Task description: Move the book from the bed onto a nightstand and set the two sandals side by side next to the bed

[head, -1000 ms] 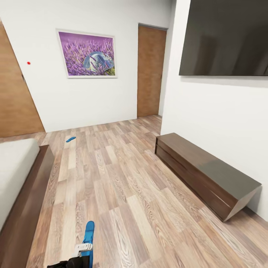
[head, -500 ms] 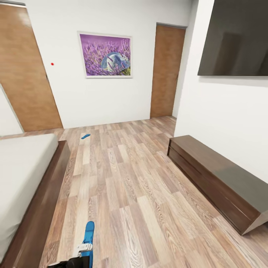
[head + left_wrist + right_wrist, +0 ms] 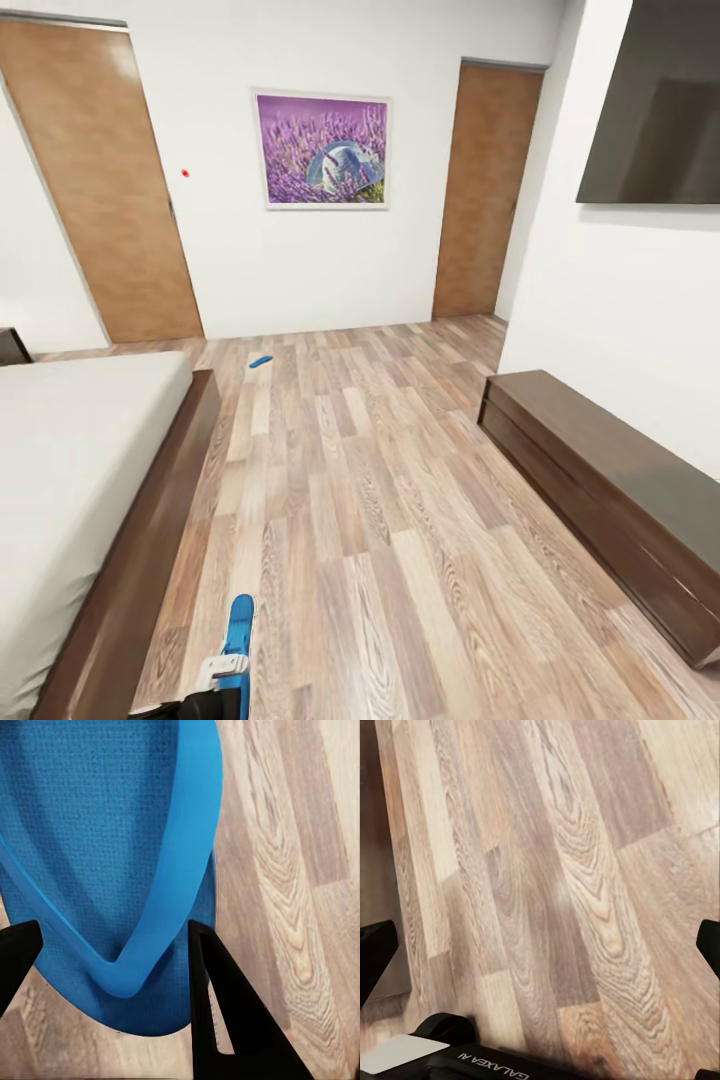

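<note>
Left claw [image 3: 112, 945] clamped round sandal [image 3: 105, 832]

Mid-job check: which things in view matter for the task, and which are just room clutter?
Task things: held sandal in left gripper; second sandal on the floor by the far wall; bed; nightstand corner.

Not task: lavender picture; wall TV; low bench; two doors.
</note>
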Robot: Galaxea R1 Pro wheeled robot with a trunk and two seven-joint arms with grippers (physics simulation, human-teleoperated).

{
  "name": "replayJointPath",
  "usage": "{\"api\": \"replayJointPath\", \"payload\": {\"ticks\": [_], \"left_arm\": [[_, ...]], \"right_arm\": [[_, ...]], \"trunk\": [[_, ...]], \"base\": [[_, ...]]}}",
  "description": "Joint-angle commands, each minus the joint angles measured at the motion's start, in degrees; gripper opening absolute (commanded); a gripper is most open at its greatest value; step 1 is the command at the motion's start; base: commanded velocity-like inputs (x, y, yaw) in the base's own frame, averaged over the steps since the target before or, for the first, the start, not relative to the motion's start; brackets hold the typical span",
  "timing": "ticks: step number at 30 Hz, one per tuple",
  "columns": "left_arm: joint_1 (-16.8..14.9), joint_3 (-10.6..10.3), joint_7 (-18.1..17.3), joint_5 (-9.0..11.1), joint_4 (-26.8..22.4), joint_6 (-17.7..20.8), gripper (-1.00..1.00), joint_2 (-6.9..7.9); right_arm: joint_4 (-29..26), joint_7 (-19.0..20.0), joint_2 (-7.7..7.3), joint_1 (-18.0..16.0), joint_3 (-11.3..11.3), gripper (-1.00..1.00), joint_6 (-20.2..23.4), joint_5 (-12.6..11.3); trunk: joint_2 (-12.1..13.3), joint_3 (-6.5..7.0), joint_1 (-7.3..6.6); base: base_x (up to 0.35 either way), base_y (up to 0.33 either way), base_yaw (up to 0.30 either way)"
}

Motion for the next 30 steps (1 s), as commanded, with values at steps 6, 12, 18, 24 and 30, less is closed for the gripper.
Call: {"api": "replayJointPath", "payload": {"ticks": [6,12,18,24,30], "left_arm": [[-0.05,-0.46,-0.12,0.49,0.08,-0.09,-1.00,-0.74],[-0.05,-0.46,-0.09,0.49,0.05,-0.09,-1.00,-0.93],[0.22,-0.44,-0.09,0.49,0.06,-0.09,-1.00,-0.95],[0.42,-0.44,-0.07,0.49,0.05,-0.14,-1.00,-0.95],[0.68,-0.44,-0.08,0.49,0.05,-0.18,-1.00,-1.02]], "right_arm": [[-0.05,0.13,-0.03,0.00,0.04,1.00,0.60,-0.59],[-0.03,0.13,-0.03,0.00,0.04,1.00,0.60,-0.59],[-0.05,0.14,-0.03,0.00,0.04,1.00,0.60,-0.59],[-0.03,0.13,-0.03,0.00,0.04,1.00,0.55,-0.59],[-0.01,0.13,-0.03,0.00,0.04,1.00,0.51,-0.59]], "trunk": [[-0.02,-0.05,-0.01],[-0.02,-0.05,-0.01],[-0.02,-0.05,-0.01],[-0.02,-0.05,-0.01],[-0.02,-0.05,-0.01]], "base": [[0.000,0.000,0.276],[0.000,0.000,0.184],[0.079,0.000,0.020],[0.286,0.000,0.002],[0.323,-0.043,0.000]]}}
